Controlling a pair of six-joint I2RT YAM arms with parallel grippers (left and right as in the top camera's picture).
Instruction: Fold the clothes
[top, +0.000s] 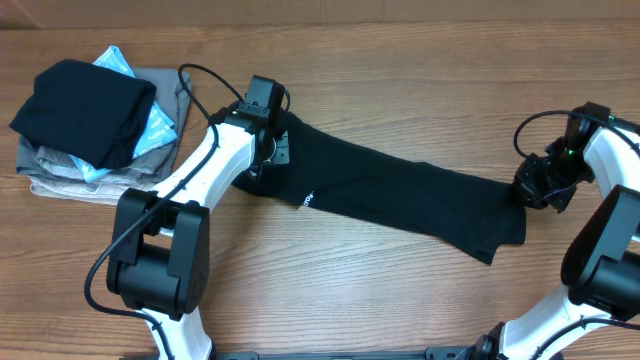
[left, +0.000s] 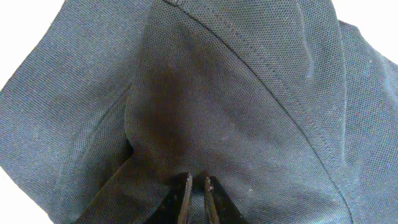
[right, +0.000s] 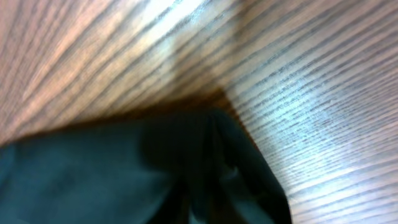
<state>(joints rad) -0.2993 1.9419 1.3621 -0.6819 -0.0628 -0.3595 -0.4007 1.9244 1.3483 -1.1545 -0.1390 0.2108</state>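
Note:
The black T-shirt (top: 400, 195) lies on the wooden table as a long narrow band, running from upper left to lower right. Small white lettering (top: 308, 198) shows near its left end. My left gripper (top: 268, 150) is at the band's left end. In the left wrist view its fingers (left: 197, 180) are pinched on the knit fabric (left: 249, 93). My right gripper (top: 528, 190) is at the band's right end. In the right wrist view the dark, blurred fingers (right: 205, 205) hold a fold of the fabric (right: 93, 174) just above the table.
A pile of folded garments sits at the far left: a black one (top: 85, 110) on top, a light-blue patterned one (top: 155, 125) under it, and grey and beige ones (top: 70, 175) at the bottom. Bare wood table (top: 400, 80) surrounds the shirt.

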